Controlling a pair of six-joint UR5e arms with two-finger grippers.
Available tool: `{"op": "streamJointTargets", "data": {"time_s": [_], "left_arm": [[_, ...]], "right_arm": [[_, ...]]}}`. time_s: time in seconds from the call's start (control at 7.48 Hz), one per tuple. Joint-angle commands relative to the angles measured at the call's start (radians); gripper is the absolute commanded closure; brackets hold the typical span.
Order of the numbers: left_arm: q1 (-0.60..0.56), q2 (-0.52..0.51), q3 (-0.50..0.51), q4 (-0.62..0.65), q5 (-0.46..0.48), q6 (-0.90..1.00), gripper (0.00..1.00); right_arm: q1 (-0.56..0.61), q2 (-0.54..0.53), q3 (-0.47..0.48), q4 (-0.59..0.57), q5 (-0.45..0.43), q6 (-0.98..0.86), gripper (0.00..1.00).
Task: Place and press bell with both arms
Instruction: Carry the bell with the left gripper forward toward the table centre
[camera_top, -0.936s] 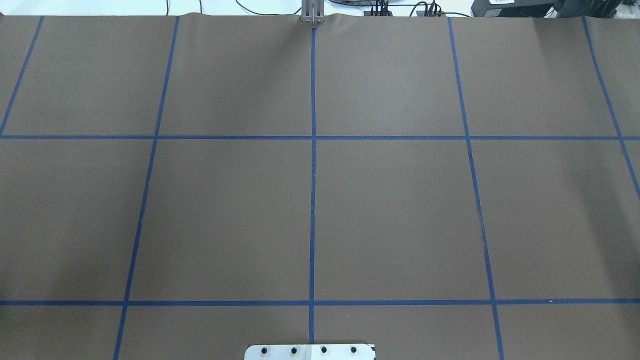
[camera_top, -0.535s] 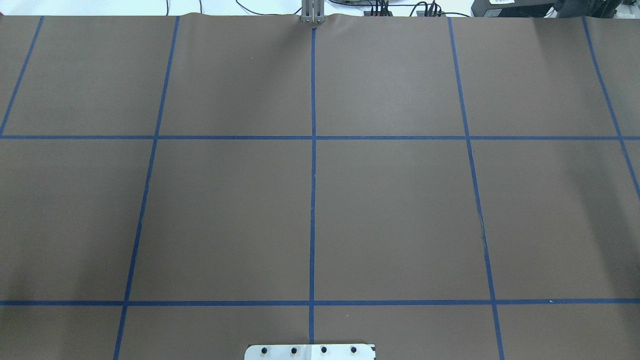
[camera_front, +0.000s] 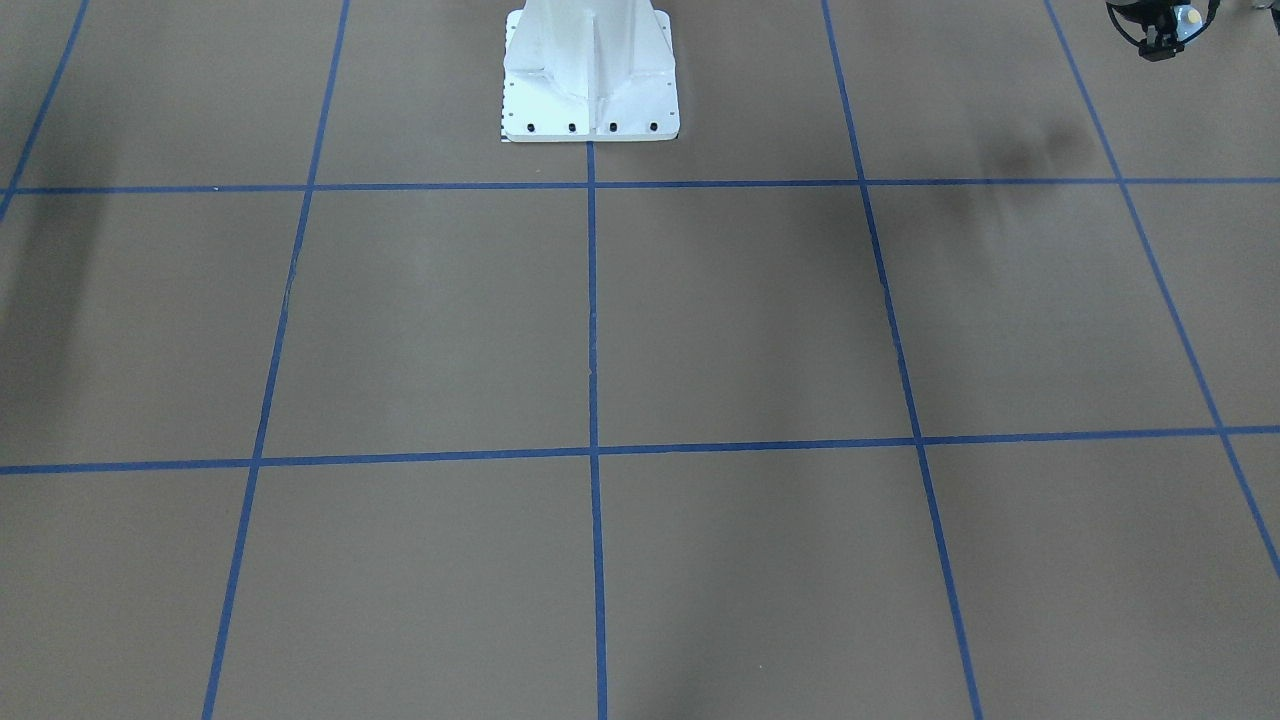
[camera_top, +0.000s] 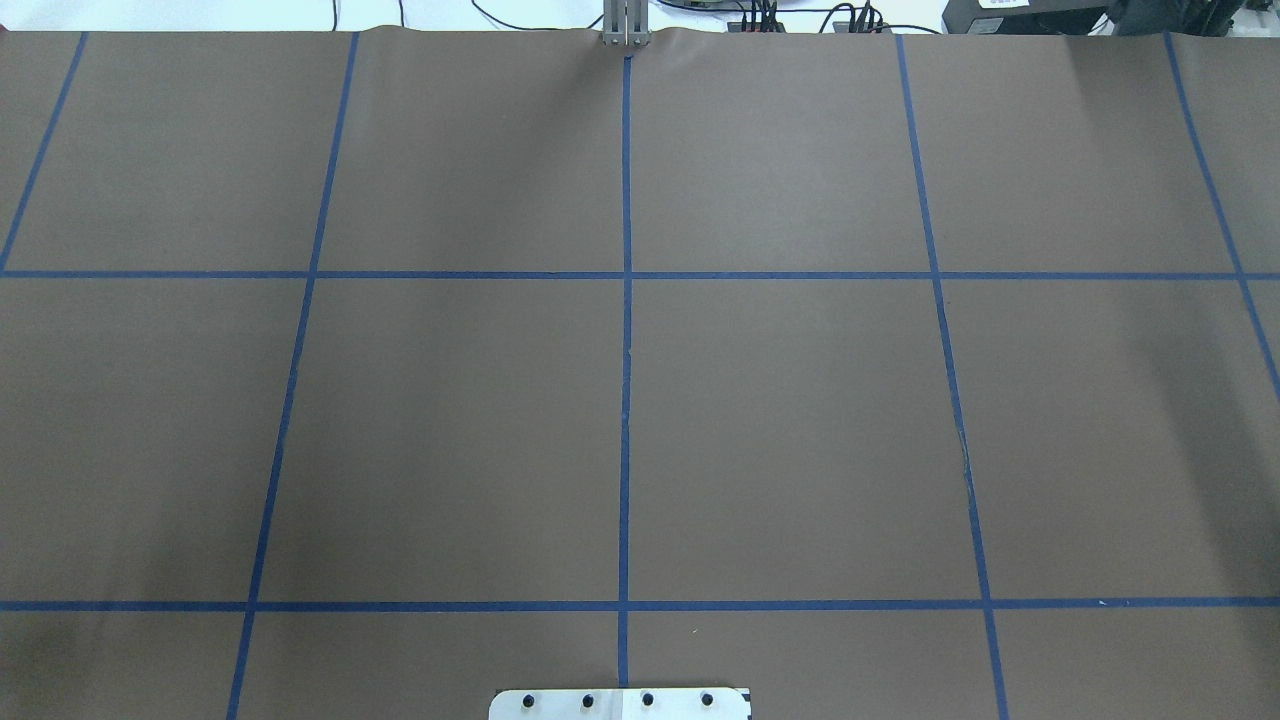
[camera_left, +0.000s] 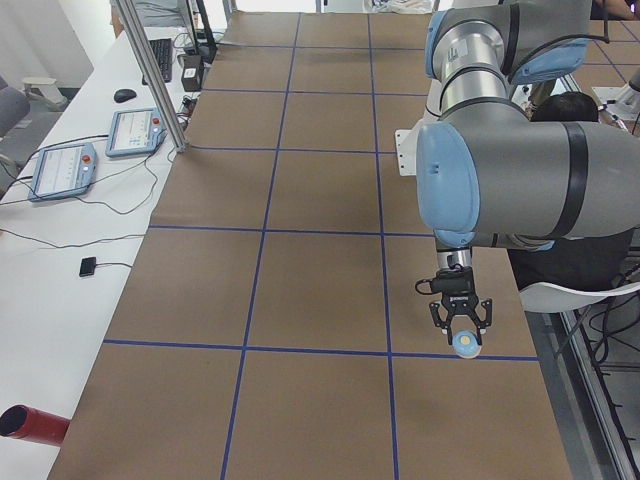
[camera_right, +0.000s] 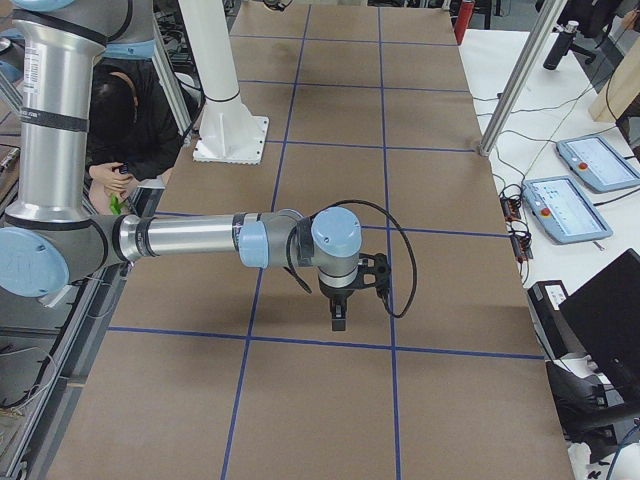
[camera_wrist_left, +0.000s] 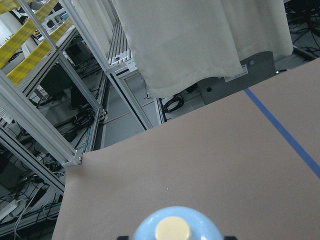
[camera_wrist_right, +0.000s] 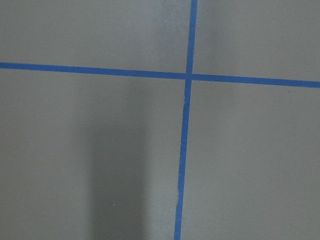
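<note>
No text, number or brand name can be read in any view. Two pendant screens (camera_left: 135, 132) show coloured panels too small to make out. A white label (camera_top: 1004, 4) on a black box (camera_top: 975, 18) at the far edge is too blurred to read.

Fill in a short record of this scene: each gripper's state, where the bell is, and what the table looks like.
left gripper: shut on the bell, hanging above the table near its left end
right gripper: points down over the table, nothing seen in it; open or shut cannot be told
bell: light blue, cream button facing up, not yet set down
table: brown cover with a blue tape grid
pedestal: white, bolted at the robot's edge
</note>
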Motion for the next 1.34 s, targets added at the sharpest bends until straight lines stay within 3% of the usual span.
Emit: {"op": "streamJointTargets", "data": {"time_s": [0.0,0.4,0.67,0.94,1.2], "left_arm": [[-0.001,-0.164,-0.148,0.301,0.001,0.028,1.0],[-0.065,-0.578,-0.18,0.698,0.009,0.108,1.0],[-0.239,-0.925,-0.129,0.985,0.048,0.285,1.0],[-0.48,-1.191,0.073,1.04,0.189,0.552,1.0],[-0.593,-1.308,0.125,0.992,0.373,0.849,1.0]], "right_arm": [[0.0,-0.004,-0.009,0.001,0.001,0.0,0.0],[0.0,0.004,-0.033,0.001,0.001,-0.003,0.0],[0.0,0.006,-0.033,0.001,0.003,-0.002,0.0],[0.0,0.007,-0.038,0.001,0.004,-0.002,0.0],[-0.002,0.006,-0.036,0.004,0.007,-0.002,0.0]]}}
